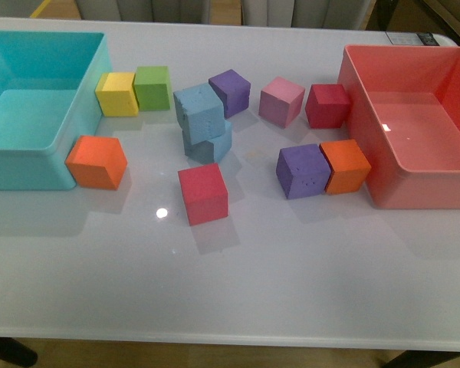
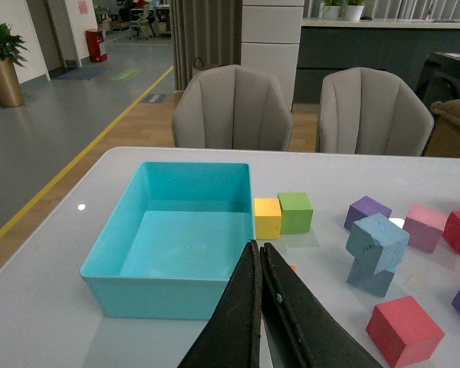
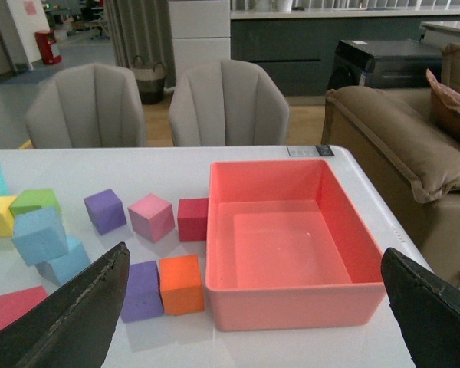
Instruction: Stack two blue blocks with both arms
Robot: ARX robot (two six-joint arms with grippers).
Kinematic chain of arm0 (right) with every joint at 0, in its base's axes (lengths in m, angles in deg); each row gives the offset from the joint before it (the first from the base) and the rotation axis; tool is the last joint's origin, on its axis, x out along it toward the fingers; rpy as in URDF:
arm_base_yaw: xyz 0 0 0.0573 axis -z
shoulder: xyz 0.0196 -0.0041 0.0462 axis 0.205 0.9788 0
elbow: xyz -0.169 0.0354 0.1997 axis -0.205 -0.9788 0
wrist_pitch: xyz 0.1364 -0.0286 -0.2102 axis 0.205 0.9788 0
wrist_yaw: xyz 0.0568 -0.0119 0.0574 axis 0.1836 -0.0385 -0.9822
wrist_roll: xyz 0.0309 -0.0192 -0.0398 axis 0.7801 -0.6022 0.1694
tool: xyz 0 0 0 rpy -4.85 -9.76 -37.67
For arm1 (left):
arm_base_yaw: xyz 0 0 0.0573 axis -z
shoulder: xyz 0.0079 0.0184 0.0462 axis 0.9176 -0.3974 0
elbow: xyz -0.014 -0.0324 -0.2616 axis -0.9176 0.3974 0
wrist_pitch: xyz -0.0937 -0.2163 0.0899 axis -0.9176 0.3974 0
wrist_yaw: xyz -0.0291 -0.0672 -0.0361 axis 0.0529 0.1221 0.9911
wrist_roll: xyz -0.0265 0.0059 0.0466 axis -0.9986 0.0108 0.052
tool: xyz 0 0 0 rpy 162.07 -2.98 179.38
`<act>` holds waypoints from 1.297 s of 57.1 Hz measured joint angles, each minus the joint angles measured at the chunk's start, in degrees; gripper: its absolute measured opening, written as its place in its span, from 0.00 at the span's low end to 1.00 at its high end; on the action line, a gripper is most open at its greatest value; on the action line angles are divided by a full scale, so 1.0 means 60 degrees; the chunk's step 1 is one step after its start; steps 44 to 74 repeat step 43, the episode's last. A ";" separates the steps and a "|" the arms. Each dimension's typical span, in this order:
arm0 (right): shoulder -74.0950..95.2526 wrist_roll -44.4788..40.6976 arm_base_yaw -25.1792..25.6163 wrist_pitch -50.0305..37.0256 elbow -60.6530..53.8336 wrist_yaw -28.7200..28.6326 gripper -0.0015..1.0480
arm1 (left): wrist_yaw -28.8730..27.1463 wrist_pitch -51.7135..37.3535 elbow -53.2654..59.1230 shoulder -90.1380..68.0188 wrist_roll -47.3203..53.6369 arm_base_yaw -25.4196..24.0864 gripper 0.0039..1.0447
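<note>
I see two light sky-blue blocks: the upper block point(image 1: 198, 113) and the lower block point(image 1: 209, 145), their faces slightly pitted. Beside them are a yellow cube point(image 1: 117, 94), a green cube point(image 1: 152, 87), two purple cubes point(image 1: 230, 92) point(image 1: 302, 170), a pink cube point(image 1: 281, 101), two red cubes point(image 1: 326, 105) point(image 1: 203, 193) and two orange cubes point(image 1: 97, 162) point(image 1: 345, 165). The bin point(image 1: 31, 146) is turquoise, the tray point(image 1: 414, 195) coral red, the table point(image 1: 238, 276) glossy white. Both grippers point(image 2: 259, 264) point(image 3: 253, 307) look black to me.
</note>
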 joint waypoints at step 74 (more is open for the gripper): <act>0.0000 0.0000 0.0000 0.0000 0.0000 0.0000 0.91 | 0.0000 0.0000 0.0000 0.0000 0.0022 0.0000 0.92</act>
